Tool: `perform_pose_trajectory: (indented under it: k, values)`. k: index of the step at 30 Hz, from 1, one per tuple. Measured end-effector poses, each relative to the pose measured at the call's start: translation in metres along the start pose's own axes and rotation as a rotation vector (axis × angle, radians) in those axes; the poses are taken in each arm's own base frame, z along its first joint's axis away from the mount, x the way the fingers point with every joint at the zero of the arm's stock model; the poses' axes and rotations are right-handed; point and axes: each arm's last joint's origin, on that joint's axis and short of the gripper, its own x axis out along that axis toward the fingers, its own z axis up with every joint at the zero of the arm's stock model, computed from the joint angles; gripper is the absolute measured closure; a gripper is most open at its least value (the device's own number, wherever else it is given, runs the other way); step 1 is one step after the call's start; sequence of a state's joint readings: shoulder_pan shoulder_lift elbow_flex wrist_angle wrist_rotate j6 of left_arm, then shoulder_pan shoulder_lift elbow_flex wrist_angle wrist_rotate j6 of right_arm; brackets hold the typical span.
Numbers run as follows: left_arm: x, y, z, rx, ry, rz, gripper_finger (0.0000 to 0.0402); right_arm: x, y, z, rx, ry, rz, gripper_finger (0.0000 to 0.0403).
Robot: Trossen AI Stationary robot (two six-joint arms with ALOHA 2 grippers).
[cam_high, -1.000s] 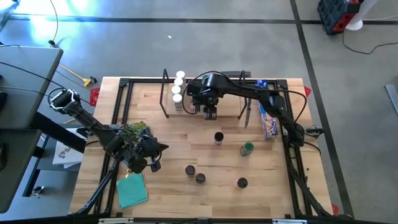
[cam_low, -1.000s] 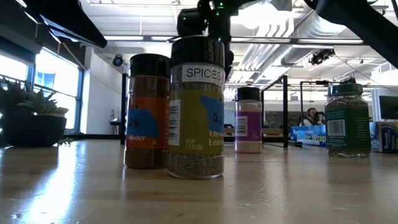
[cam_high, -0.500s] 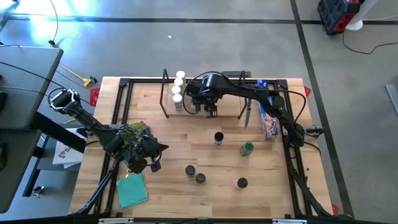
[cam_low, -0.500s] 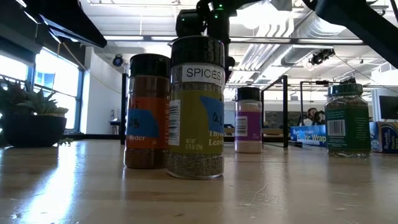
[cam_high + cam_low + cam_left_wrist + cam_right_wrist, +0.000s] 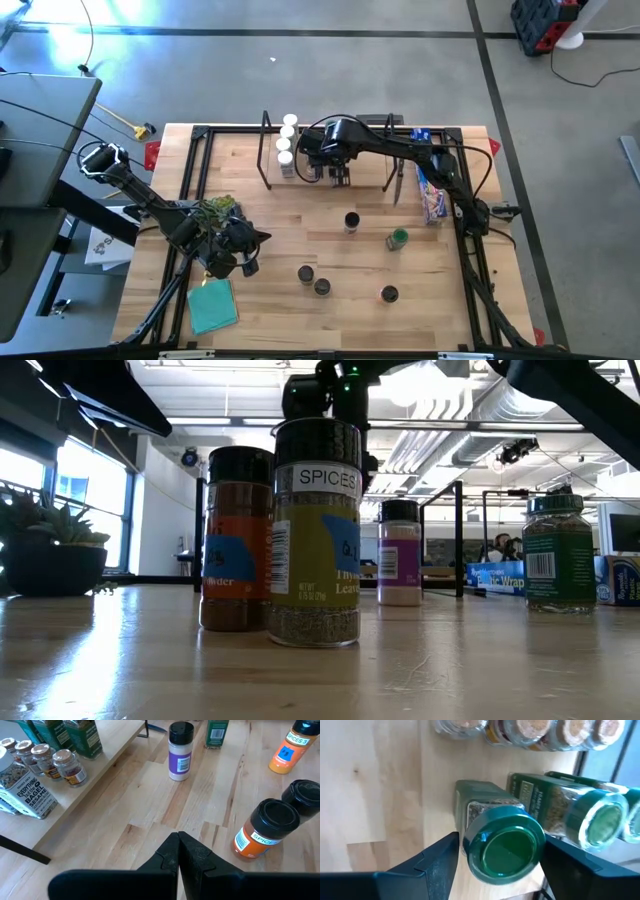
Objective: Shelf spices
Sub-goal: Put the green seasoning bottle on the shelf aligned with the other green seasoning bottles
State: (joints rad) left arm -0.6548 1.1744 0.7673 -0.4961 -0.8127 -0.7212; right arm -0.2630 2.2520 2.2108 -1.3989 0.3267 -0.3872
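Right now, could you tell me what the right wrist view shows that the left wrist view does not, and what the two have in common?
Only the right wrist view shows the right gripper, fingers apart on either side of a green-lidded jar on the shelf.

Only the left wrist view shows the left gripper, fingers shut, over the table, a purple-labelled jar and an orange jar.

Both show more green jars and tan-lidded jars on the shelf.

Wooden bench carries a shelf under the right claw, five loose jars nearer than that claw, a blue box beside it, a plant and teal cloth by the left claw.
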Motion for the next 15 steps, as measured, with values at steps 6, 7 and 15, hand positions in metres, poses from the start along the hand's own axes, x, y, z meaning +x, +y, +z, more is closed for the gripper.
perform_pose_trajectory:
  k: [6, 7, 15]
  values:
    - [0.0000, 0.0000, 0.0000, 0.000, 0.000, 0.000, 0.0401, -0.0007, 0.0001, 0.0002, -0.010, 0.021, -0.059, 0.0146]
    - [-0.0001, -0.0001, 0.0000, 0.000, 0.000, 0.000, 0.0401, -0.0010, 0.0008, 0.0005, -0.012, 0.021, -0.059, 0.0146]
    - [-0.0001, -0.0001, -0.0001, 0.000, 0.001, -0.001, 0.0401, -0.0024, 0.0027, 0.0014, 0.042, 0.035, -0.112, 0.0146]
